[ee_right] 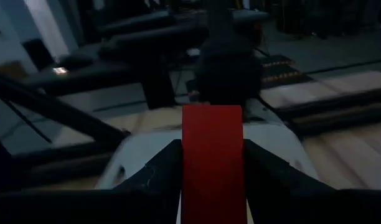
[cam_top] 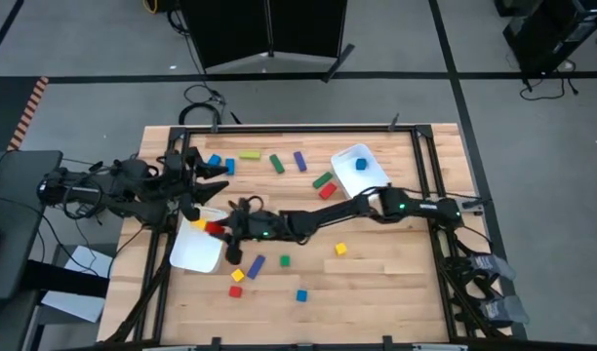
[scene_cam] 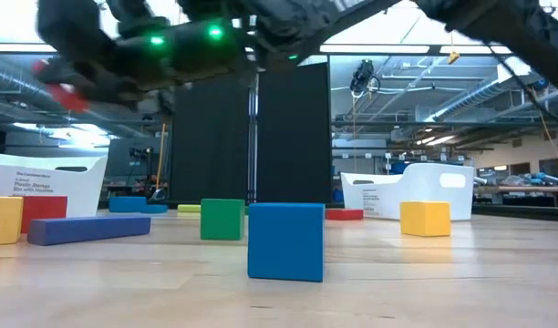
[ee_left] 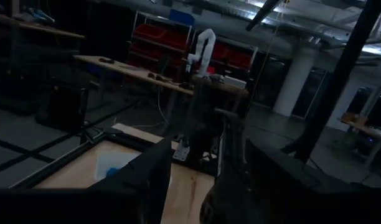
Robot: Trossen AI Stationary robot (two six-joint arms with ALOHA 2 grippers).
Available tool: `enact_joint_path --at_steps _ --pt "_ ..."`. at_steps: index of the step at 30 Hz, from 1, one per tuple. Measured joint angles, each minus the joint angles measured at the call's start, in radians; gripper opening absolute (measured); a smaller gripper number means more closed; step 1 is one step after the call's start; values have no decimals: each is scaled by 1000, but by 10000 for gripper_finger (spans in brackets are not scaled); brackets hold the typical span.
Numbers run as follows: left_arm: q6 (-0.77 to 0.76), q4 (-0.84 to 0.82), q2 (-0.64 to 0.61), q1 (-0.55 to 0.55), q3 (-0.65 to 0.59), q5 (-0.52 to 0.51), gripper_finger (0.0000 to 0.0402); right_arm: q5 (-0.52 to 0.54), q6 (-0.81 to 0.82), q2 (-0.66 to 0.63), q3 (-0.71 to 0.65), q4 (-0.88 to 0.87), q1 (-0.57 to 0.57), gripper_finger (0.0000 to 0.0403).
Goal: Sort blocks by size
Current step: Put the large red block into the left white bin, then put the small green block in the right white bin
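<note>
My right gripper (cam_top: 217, 229) reaches across the table and is shut on a red block (ee_right: 212, 158) above the left white tray (cam_top: 193, 252). The red block also shows in the low view (scene_cam: 62, 94), held up high. A yellow block (cam_top: 199, 224) lies in that tray. Loose blocks lie flat on the table: a purple bar (cam_top: 255, 265), a green cube (cam_top: 284, 261), a yellow cube (cam_top: 340, 250) and a blue cube (cam_top: 301, 294). My left gripper (cam_top: 213, 175) is open and empty at the table's left, beside two blue blocks (cam_top: 220, 164). My right gripper pinches the red block's two opposite sides (ee_right: 189, 168) between its two fingers (ee_right: 154, 177). The block sticks out forward past the fingertips and is lifted clear, above the left tray's far end.
A second white tray (cam_top: 360, 168) at the far right holds a blue block (cam_top: 361, 165). More blocks lie along the far side: a yellow-green bar (cam_top: 249, 154), a green one (cam_top: 277, 164), a purple one (cam_top: 299, 161), and a green (cam_top: 323, 180) and red (cam_top: 327, 191) pair.
</note>
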Motion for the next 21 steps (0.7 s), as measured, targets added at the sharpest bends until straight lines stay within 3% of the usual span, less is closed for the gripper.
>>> enact_joint_path --at_steps 5,12,17,21 --pt "5 -5 7 0 0 4 214 -34 25 127 146 -41 -20 153" --pt "22 -12 10 0 0 6 214 -26 -25 119 164 -70 -32 305" --pt "-8 -79 10 0 0 9 214 65 -120 16 17 -49 -28 327" --pt "-29 -164 9 -3 0 13 214 103 -120 -154 -302 145 -27 305"
